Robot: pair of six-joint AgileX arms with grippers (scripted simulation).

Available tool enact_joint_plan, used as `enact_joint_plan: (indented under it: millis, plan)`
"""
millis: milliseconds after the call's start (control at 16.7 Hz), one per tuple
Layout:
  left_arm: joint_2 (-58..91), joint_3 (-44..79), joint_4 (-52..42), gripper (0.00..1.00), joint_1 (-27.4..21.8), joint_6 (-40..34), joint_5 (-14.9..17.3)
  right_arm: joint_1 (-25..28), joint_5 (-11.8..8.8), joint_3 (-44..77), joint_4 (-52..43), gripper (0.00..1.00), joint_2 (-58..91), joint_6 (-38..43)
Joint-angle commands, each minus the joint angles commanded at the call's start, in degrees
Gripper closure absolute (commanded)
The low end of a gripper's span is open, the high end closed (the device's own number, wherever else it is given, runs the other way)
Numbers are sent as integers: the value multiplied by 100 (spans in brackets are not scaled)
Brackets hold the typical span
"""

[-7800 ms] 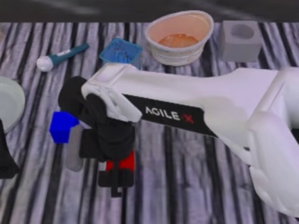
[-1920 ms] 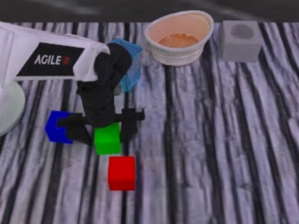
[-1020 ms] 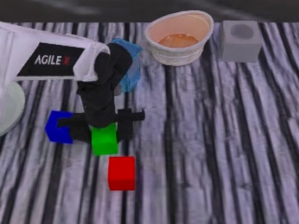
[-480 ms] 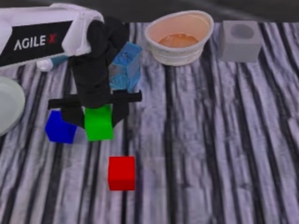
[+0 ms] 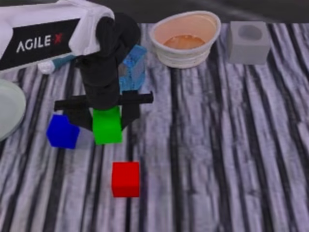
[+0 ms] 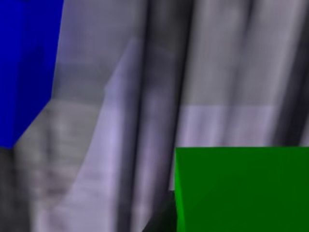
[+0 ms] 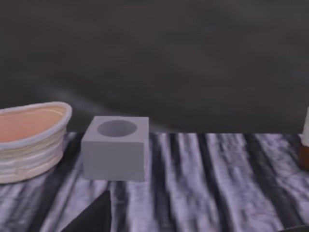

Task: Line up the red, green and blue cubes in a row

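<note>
Covering the whole bench is a cloth-like surface streaked in grey, black and pale lilac stripes running front to back, and beyond its far edge the room is only a dark, plain backdrop. My left gripper hangs over the left half of the bench, its fingers clamped on the green cube, which sits between them; whether the cube touches the bench I cannot tell. The blue cube lies just to the left of it, near but apart, and the left wrist view shows striped cloth between the two. The red cube rests nearer the front edge, a little to the right of the green one and apart from it. Behind the gripper stands a see-through light-blue container, partly hidden by the arm. Along the far edge sit a pale ribbed bowl and a grey block with a round hollow, side by side in the right wrist view. My right arm is out of the top view.
</note>
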Motion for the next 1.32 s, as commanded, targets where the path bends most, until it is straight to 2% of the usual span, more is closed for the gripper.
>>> enact_joint_plan:
  millis: [420, 540, 900, 1320]
  plan:
    - [30, 402, -358, 100, -1482, -1100, 11, 0, 0, 0, 0, 0, 0, 0]
    - [16, 471, -415, 100, -1752, -1304, 13, 0, 0, 0, 0, 0, 0, 0]
    - [41, 388, -315, 100, -1781, -1324, 14, 0, 0, 0, 0, 0, 0, 0]
    - [429, -447, 937, 100, -1814, -1355, 18, 0, 0, 0, 0, 0, 0, 0]
